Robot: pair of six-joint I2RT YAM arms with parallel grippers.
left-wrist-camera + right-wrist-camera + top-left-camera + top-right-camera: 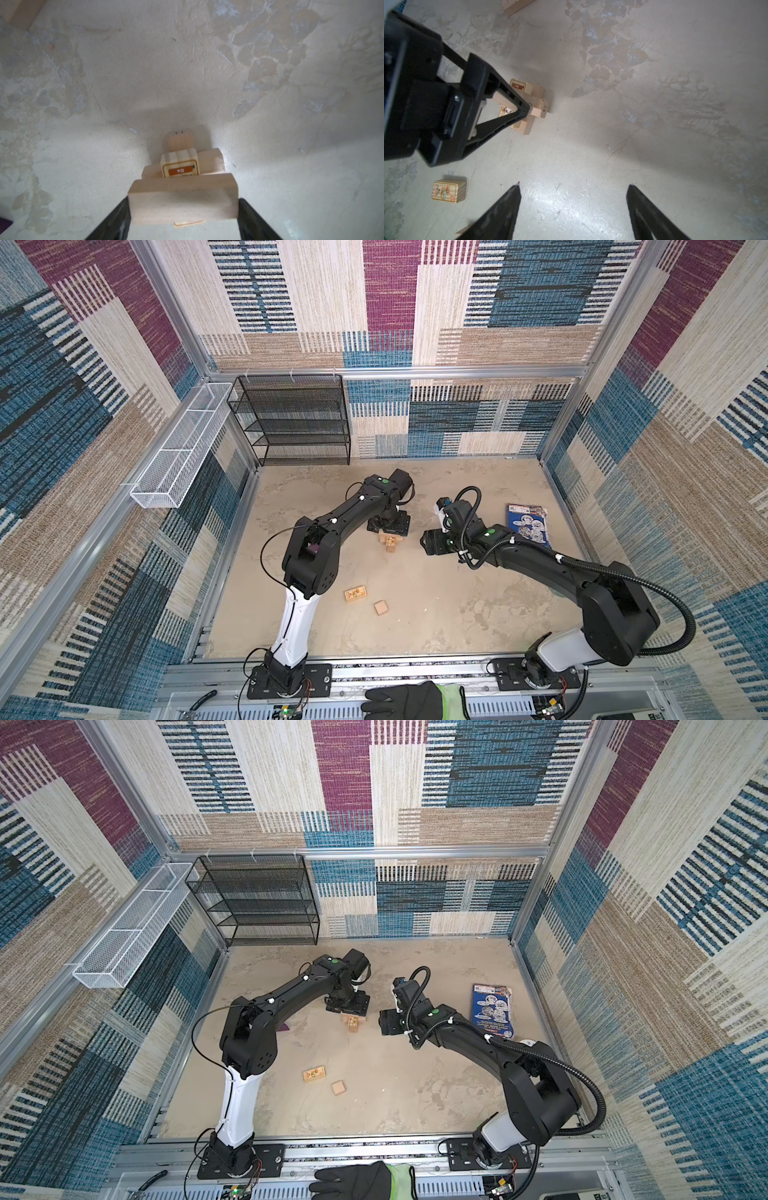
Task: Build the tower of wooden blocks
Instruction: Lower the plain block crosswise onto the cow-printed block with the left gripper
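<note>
Wood blocks start just beyond the empty black glove [411, 701] resting on the near rail. A cube [381, 608] and, just beside it, a printed brick [355, 594] with orange markings lie flat on the mottled tabletop [436, 614], well apart from the stack. Further in, I see the purple wedge [284, 1027] on the table by the left arm's elbow.

At mid-table stands the tower [390, 542], a low stack of pale bricks laid crosswise with an orange-printed one uppermost. It sits between my two grippers.

The left gripper [184, 199] points down over it, and its fingers [116, 220] are clamped on the two ends of a plain brick [182, 203]. That brick hangs crosswise above the printed top piece, and I cannot tell whether it touches.

The right gripper [573, 191] hovers near the stack on its right, clear of it. Its fingers [512, 199] are spread wide with only bare table between them.

Beyond it, toward the right wall, lies a blue printed booklet [527, 526]. At the far left corner stand a black mesh shelf [295, 418] and a white wire basket [178, 448].
</note>
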